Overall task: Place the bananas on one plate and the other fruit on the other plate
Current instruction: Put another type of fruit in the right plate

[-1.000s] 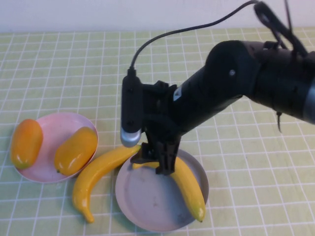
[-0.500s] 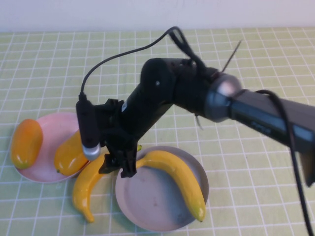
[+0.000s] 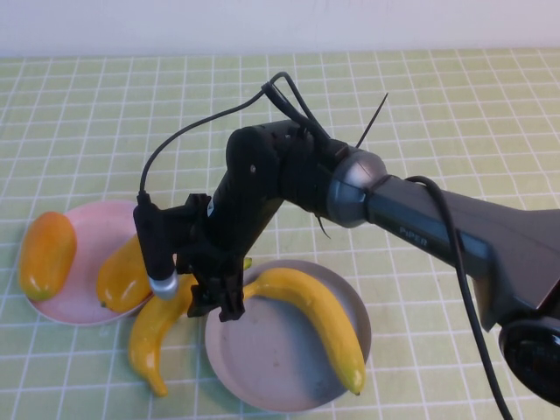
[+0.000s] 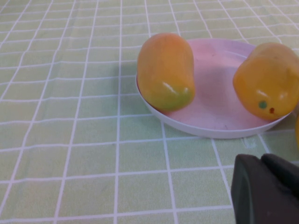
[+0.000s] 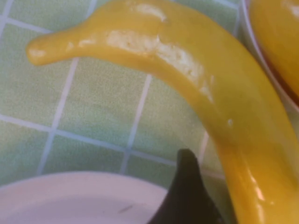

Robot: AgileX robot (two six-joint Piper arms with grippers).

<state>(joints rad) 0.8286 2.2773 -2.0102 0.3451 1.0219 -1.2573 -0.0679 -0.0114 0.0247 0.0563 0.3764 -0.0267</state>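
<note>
One banana (image 3: 319, 319) already lies in the grey-blue plate (image 3: 262, 367), running from the plate's far rim down to its right edge, and both mangoes (image 3: 45, 254) sit on the pink plate (image 3: 96, 229) off to the grey plate's left. The second banana (image 3: 156, 331) rests on the desk (image 3: 455, 289), just beside the grey plate's left rim and touching the pink plate's near edge. The right pincer (image 3: 215, 302) hovers over the upper end of this banana, right at the grey plate's left rim; it is open, though the wrist view shows only one dark fingertip (image 5: 187, 196) beside the banana's curve. The step in hand looks like picking up this last banana. A good grasp would straddle the thick middle, across the curve, clear of the plate rim. The left pincer (image 4: 266, 189) waits low over the desk near the pink plate, shut and empty.
</note>
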